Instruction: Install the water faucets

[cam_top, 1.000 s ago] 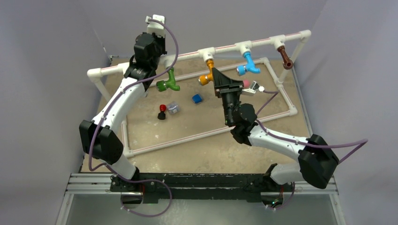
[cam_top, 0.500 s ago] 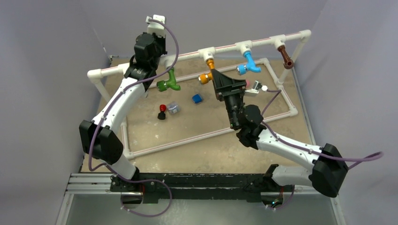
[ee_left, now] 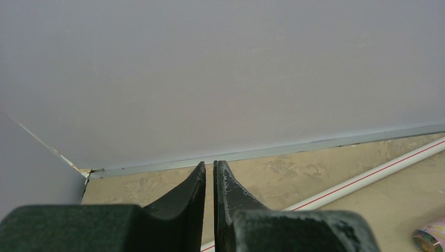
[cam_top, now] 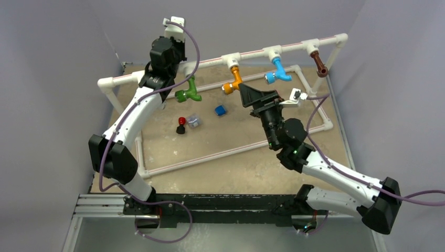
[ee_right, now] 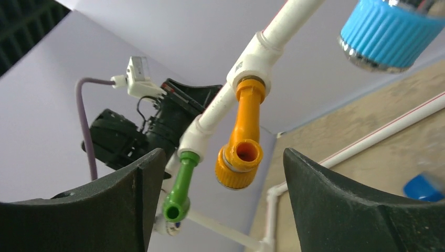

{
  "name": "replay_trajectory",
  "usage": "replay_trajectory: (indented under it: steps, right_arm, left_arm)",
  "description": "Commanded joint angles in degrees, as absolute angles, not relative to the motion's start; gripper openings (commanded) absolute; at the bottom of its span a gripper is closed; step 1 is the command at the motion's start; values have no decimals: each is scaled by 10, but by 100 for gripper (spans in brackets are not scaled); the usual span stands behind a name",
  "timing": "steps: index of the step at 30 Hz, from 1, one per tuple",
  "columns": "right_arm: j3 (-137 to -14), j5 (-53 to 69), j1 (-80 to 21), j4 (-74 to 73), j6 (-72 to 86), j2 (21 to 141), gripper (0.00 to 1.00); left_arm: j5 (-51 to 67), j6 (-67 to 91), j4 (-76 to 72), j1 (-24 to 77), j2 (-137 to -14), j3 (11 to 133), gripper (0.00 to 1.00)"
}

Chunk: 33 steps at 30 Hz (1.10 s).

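Four water faucets hang from tees on the raised white pipe rail [cam_top: 252,53]: green [cam_top: 188,93], orange [cam_top: 231,84], blue [cam_top: 277,72] and brown [cam_top: 319,64]. My right gripper [cam_top: 245,90] is open just right of the orange faucet's collar and holds nothing. In the right wrist view the orange faucet [ee_right: 242,142] and the green faucet [ee_right: 179,189] hang ahead of the right gripper [ee_right: 223,153], clear of both fingers. The blue collar [ee_right: 388,34] shows at the top right. My left gripper [ee_left: 209,167] is shut and empty, up by the rail's left end [cam_top: 176,65].
A white pipe frame [cam_top: 220,152] lies flat on the tan board. Inside it are a red-and-black piece [cam_top: 181,125], a clear cube [cam_top: 194,121] and a blue cube [cam_top: 220,110]. A pink-patterned cylinder end [ee_left: 430,239] lies near the floor pipe. Grey walls close in on three sides.
My right gripper has opened wide and drawn back to the right from the orange faucet, which stays on its tee. The left arm has not moved.
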State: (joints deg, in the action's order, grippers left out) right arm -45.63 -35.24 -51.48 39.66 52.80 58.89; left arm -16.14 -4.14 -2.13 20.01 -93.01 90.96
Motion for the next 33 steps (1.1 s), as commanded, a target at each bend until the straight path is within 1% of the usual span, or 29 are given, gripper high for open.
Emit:
replay_trajectory:
  steps: [1,6,8,13,20,23,26,30,33]
  right_arm:
    - [-495,-349,-518,344,349,555,84]
    - [-524,-311,-517,303,145,537,84]
    - [-528,-272,-518,297,39,527,84]
    - [-560,-226,-518,254,-194,523,84]
    - [-627,-176,-519,127,-418,548,83]
    - [-631,-184,-533,84,-519,563,83]
    - [-620,-235,-552,75,-624,581,85]
    - [-598,-277,-569,119,-734,594,85]
    - [-576,-305,-583,179,-805,603,86]
  left_arm:
    - [-165,-47,42,202,-953,878,9]
    - [-164,-47,42,202,-952,877,9]
    - [-164,-47,42,202,-953,877,9]
    - [-163,-47,42,202,-953,877,9]
    - [-163,-47,41,202,-954,877,9]
    - [-163,-47,42,202,-955,878,9]
    - [-163,-47,41,202,-954,878,9]
    - [-163,-47,42,202,-954,877,9]
    - [-163,-47,42,202,-955,878,9]
